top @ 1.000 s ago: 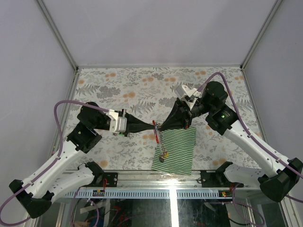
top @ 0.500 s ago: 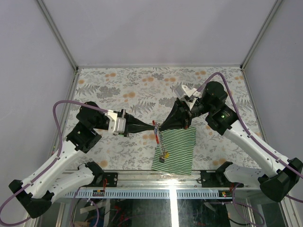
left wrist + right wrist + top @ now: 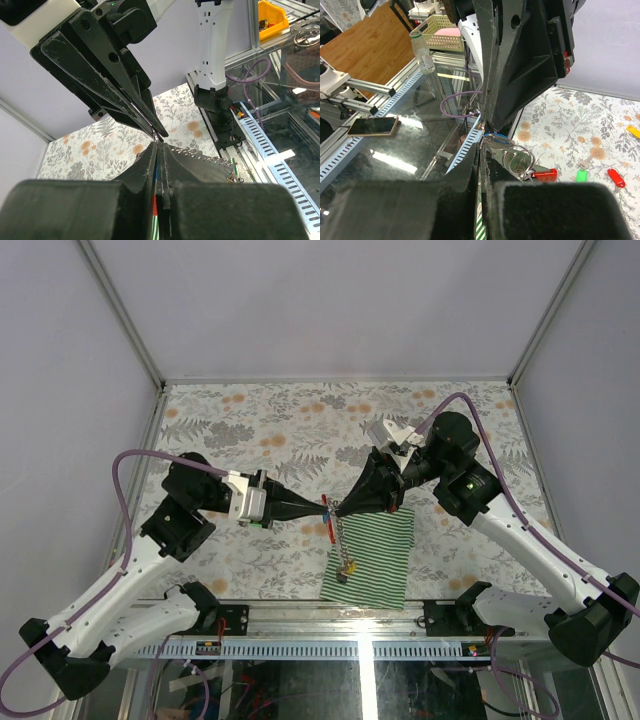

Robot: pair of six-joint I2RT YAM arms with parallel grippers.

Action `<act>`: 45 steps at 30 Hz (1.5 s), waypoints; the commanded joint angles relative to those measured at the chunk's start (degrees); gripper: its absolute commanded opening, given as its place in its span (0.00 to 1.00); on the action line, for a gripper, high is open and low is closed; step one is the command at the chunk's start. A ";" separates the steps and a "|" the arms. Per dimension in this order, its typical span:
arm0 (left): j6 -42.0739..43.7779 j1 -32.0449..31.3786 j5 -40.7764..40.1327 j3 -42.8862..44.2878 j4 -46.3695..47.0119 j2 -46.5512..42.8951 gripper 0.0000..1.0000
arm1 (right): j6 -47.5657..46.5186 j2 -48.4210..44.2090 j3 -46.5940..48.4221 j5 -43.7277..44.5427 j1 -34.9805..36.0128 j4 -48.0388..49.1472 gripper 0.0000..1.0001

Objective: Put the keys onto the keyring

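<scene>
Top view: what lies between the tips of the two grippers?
The keyring and a blue-tagged key: the left gripper and right gripper pinch them almost tip to tip, the keyring's chain hanging below. The top view shows it.

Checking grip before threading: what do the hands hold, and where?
The left hand and right hand, both shut, meet at the top end of the keyring, chain hanging below. What each pinches cannot be told.

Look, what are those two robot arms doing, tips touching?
The left gripper and right gripper meet tip to tip, both shut on the grey metal keyring with a red clip, whose chain dangles over a green-and-white striped cloth. A blue-tagged key sits by its ring. A green-tagged key and a red-tagged key lie loose on the flowered table.
</scene>
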 commanded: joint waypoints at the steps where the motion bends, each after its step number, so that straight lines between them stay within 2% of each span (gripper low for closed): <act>1: -0.59 0.36 2.26 1.99 1.22 -0.15 0.00 | -0.58 0.33 0.90 1.77 0.54 2.44 0.00; 14: 3.35 0.37 4.01 4.65 -6.23 1.00 0.00 | -1.31 -0.87 1.51 2.53 0.50 2.23 0.00; 45: 6.19 0.36 5.24 5.77 -12.63 1.77 0.00 | -4.46 -3.74 3.19 4.44 0.50 -2.05 0.00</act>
